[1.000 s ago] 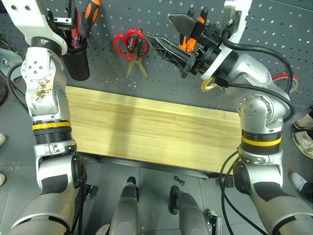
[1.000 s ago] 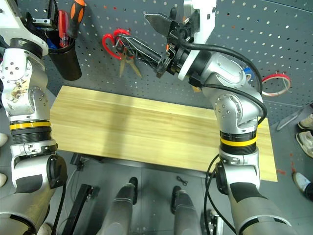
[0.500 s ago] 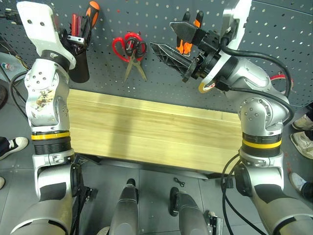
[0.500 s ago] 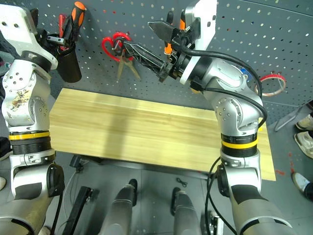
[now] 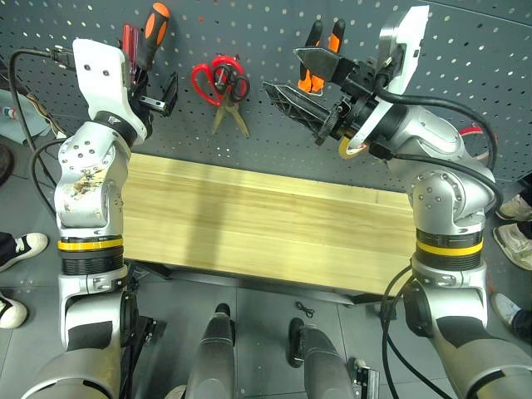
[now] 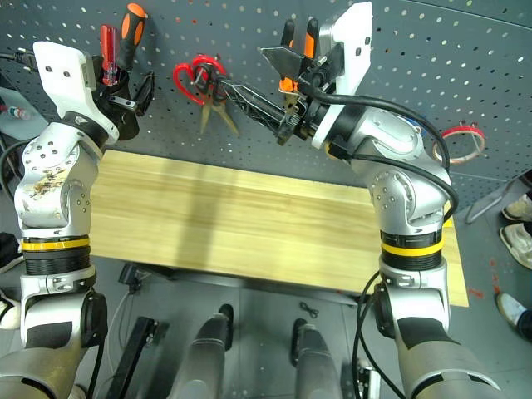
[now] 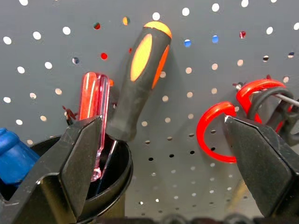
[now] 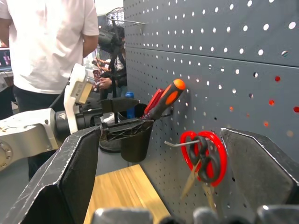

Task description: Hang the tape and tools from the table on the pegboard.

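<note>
Screwdrivers in cup, handles up, slightly tilted

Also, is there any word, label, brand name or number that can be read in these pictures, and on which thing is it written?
None can be read.
Screwdriver: plain orange-and-black handle, no lettering visible.
Black cup: no label visible.
Red-handled scissors: no marking visible.
Yellow tape: no print visible.
Pegboard: holes only, no signs.

Dark grey dotted pegboard [image 5: 499, 50], orange-and-black screwdriver [image 7: 140, 70], red-handled scissors [image 5: 219, 81], pale yellowish table [image 5: 249, 224]
</note>
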Controlling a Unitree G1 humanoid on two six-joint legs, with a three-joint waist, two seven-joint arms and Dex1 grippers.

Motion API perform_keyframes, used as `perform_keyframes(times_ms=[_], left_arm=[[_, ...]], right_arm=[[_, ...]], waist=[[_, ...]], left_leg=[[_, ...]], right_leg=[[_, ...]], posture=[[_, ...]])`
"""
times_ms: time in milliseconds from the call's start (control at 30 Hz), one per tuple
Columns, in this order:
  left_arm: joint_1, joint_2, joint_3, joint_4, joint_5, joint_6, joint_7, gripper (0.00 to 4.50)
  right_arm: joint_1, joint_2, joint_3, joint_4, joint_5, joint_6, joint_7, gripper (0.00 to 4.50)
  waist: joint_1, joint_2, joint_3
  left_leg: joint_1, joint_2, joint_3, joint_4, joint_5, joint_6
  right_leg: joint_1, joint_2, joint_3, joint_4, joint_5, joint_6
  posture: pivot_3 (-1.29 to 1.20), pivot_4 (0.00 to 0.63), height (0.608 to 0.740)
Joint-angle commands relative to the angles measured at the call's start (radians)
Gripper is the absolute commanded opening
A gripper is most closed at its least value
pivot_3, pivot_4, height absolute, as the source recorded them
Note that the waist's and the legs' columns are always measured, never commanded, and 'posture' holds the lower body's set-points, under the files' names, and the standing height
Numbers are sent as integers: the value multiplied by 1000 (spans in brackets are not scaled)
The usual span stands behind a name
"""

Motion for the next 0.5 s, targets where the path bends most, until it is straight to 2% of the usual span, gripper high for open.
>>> perform_keyframes(times_ms=[33, 167, 267, 500], left_arm=[[87, 26, 13, -151, -57, 82, -47, 4451], [254, 41, 19, -316, -150, 213, -106, 4451], [358, 44, -42, -386, -186, 305, -140, 4451], [495, 23, -269, -386, -154, 360, -202, 4451]], right_arm=[[85, -54, -25, -134, 6, 63, -34, 4500], [335, -116, -33, -345, 27, 180, -114, 4500], [526, -144, -5, -444, -51, 204, -188, 4500], [755, -154, 44, -400, -264, 152, -314, 4500]], waist=[[1, 0, -7], [3, 0, -14], [4, 2, -22], [-8, 12, -57]], left_leg=[[0, 0, 0, 0, 0, 0], [1, 0, 0, -1, -1, 2], [1, 0, 0, 1, -1, 2], [8, 1, 1, 0, -6, -5]], right_leg=[[0, 0, 0, -1, 0, 0], [3, 0, 0, -3, 0, 0], [4, 0, 0, -3, 0, 0], [12, 0, -1, -14, -1, 2]], posture=[[162, 239, 740], [166, 235, 740], [166, 235, 740], [124, 223, 740]])
